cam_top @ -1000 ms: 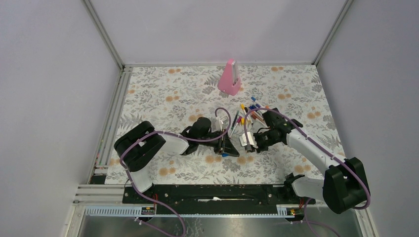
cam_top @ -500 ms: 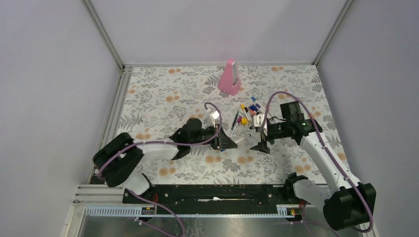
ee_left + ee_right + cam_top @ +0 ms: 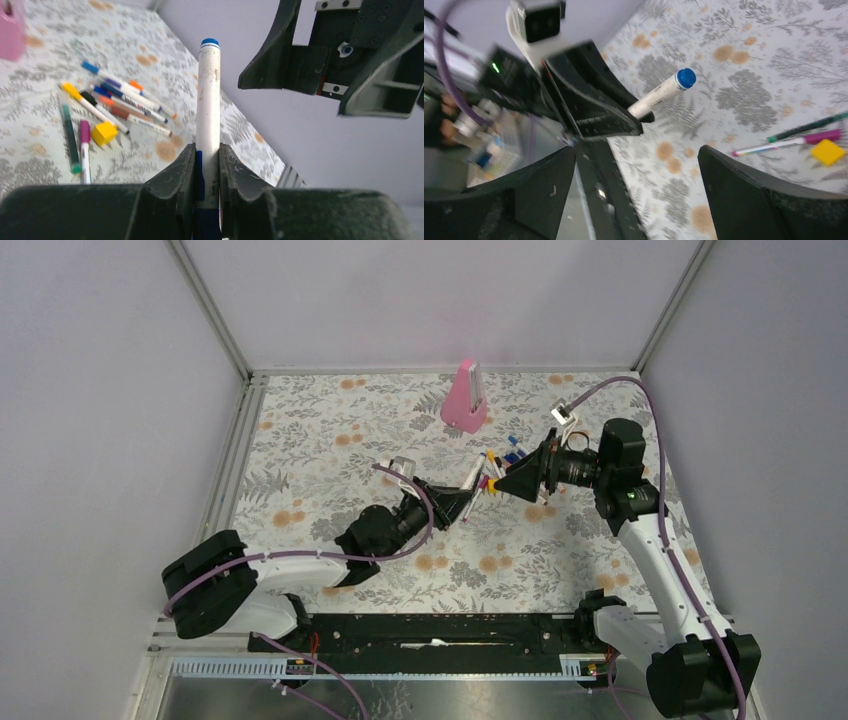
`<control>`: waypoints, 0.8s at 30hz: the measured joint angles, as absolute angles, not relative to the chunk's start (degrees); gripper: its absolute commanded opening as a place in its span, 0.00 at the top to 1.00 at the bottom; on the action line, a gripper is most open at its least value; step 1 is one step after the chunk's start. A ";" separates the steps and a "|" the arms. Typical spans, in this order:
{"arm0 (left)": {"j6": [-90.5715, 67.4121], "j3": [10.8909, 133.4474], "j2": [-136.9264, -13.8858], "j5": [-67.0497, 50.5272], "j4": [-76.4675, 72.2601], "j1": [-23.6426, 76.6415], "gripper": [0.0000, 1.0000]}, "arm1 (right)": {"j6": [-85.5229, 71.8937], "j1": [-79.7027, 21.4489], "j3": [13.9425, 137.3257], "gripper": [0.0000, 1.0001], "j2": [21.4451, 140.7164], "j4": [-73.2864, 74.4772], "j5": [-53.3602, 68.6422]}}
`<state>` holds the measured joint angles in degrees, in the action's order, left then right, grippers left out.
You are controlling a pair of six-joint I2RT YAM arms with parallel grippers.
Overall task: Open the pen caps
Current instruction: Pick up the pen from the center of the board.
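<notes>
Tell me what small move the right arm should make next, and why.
Probably ease the open right gripper over the blue-tipped free end of the pen and close: the left gripper clamps the pen, aiming it toward that gripper.

Worktop (image 3: 330, 440): white cloth, grey leaf and orange blossom print. Plain lilac-grey walls (image 3: 430, 300) stand beyond the left gripper (image 3: 467, 502) and to either side of it. Aluminium corner posts (image 3: 208, 308). Light even, diffuse, soft shadows.
</notes>
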<state>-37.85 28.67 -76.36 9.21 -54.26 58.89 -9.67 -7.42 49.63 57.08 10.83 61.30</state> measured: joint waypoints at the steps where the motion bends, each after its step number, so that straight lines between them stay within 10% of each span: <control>1: -37.12 28.82 -76.62 11.35 -55.42 59.61 1.00 | -16.47 -7.38 48.90 0.01 57.01 6.42 60.86; 9: -33.61 33.95 -82.15 19.33 -59.31 64.40 1.00 | -49.91 -7.07 38.20 0.06 61.01 -20.01 58.89; 24: -32.51 38.57 -87.24 22.79 -60.01 67.02 1.00 | -62.87 -8.05 35.57 0.57 62.13 -30.24 56.49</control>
<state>-32.51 38.57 -87.24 22.79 -60.01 67.02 -62.87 -8.05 35.57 62.13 -30.24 56.49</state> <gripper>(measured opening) 0.186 0.484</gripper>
